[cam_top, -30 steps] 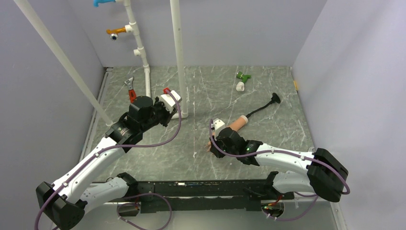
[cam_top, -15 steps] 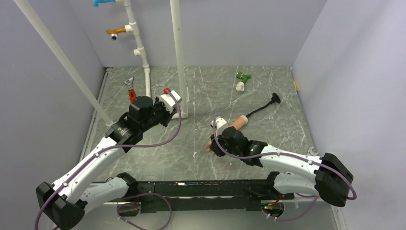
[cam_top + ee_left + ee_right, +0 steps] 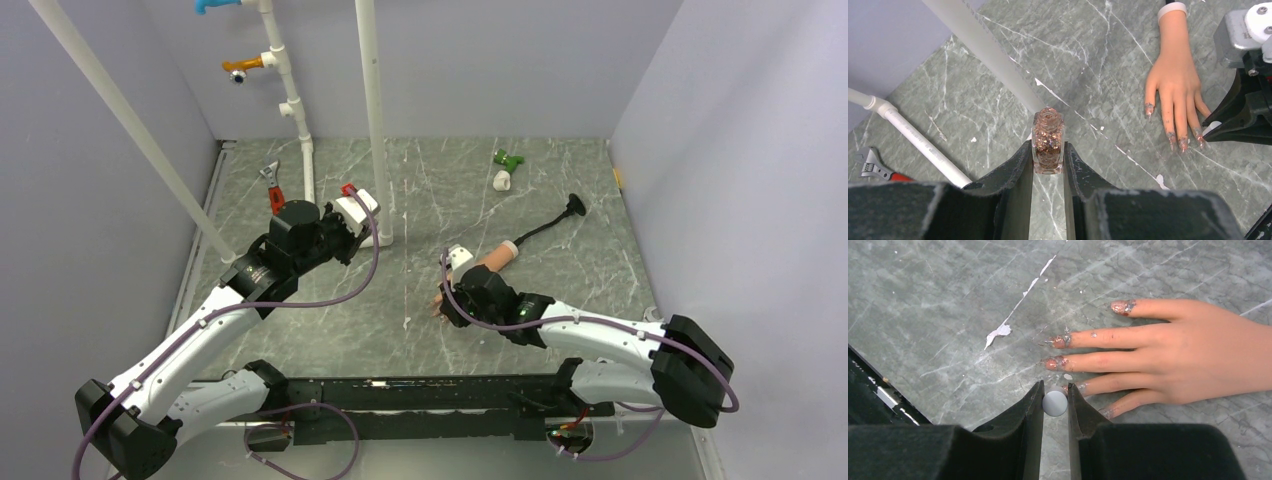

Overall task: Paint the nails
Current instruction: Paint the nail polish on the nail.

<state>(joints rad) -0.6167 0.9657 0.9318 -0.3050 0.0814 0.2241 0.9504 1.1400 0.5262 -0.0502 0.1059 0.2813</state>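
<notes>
The left end effector (image 3: 1048,150) pinches one glitter bottle (image 3: 1048,134), the right end effector (image 3: 1054,388) one grey cap (image 3: 1055,403) — one mannequin hand (image 3: 1203,357), five smeared nails (image 3: 1058,341), at its two o'clock.

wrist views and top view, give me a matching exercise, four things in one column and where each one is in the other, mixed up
Things:
1. glitter polish bottle
2. mannequin hand
3. round white cap
4. red-handled wrench

Places:
a. clamped in the right gripper
b. lying beside the white pipe, far left
c. flat on the table, palm down
d. clamped in the left gripper

Pairs: 1-d, 2-c, 3-a, 4-b
</notes>
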